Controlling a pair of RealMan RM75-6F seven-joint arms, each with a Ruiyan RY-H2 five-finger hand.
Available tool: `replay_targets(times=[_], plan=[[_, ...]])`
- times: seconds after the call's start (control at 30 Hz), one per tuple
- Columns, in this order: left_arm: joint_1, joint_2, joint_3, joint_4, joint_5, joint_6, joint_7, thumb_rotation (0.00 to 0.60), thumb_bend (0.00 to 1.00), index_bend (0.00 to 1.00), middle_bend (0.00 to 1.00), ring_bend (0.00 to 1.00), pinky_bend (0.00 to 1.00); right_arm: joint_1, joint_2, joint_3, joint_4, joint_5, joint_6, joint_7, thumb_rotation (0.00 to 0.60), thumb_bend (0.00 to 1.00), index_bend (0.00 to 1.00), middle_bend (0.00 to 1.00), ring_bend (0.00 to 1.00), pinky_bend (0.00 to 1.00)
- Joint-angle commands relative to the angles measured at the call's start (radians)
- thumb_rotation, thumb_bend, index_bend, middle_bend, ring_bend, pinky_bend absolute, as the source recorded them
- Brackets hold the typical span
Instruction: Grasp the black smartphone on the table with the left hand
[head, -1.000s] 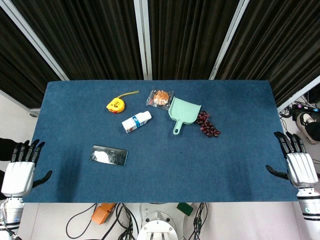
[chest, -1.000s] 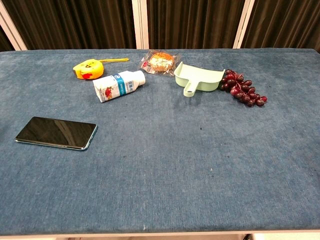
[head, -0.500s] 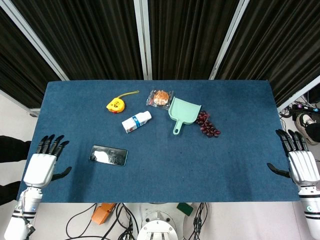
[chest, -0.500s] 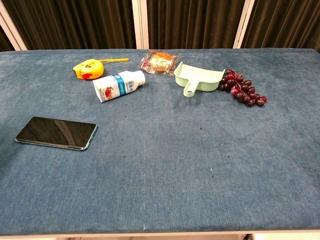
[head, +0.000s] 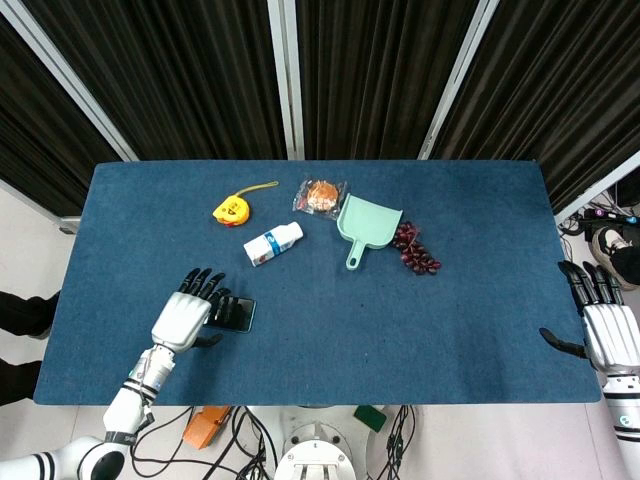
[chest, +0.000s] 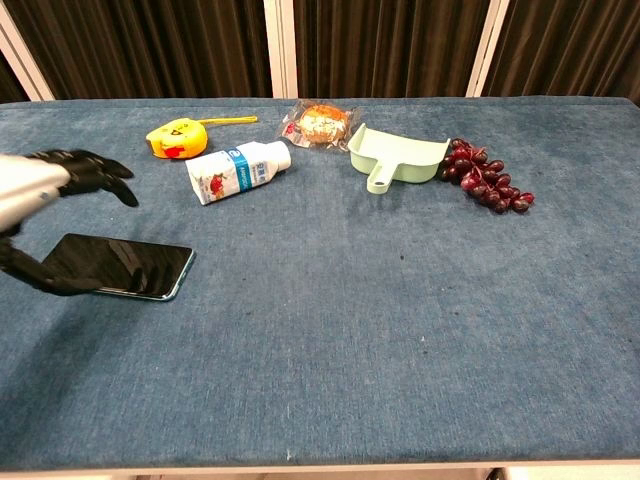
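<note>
The black smartphone (chest: 118, 267) lies flat near the table's front left, its screen up; the head view shows only its right end (head: 236, 313) past my fingers. My left hand (head: 186, 318) hovers over the phone's left part with fingers spread and thumb low beside the near edge, holding nothing. In the chest view the left hand (chest: 40, 190) shows at the left border, its thumb overlapping the phone's near left edge. My right hand (head: 610, 330) hangs open off the table's right edge, seen only in the head view.
At the back middle lie a yellow tape measure (chest: 176, 137), a small white bottle (chest: 238, 171) on its side, a wrapped pastry (chest: 320, 123), a green dustpan (chest: 396, 158) and a bunch of dark grapes (chest: 484, 183). The blue table (head: 320, 330) stretches to the right.
My left hand has swung in from beyond the table's left edge to a spot over the phone's left end. The phone has not moved. The right hand has barely shifted.
</note>
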Motion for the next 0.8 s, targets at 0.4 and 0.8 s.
replay_targets(times=[0.4, 0.8], plan=[[-0.041, -0.063, 0.001, 0.061, -0.146, -0.030, 0.060, 0.600, 0.21, 0.24, 0.06, 0.00, 0.00, -0.001, -0.003, -0.002, -0.003, 0.006, -0.005, -0.008, 0.600, 0.27, 0.07, 0.14, 0.00, 0.04], [-0.061, -0.064, 0.018, 0.067, -0.205, -0.043, 0.069, 0.600, 0.22, 0.25, 0.06, 0.00, 0.00, -0.003, -0.004, -0.004, -0.007, 0.008, -0.005, -0.013, 0.600, 0.27, 0.07, 0.14, 0.00, 0.04]])
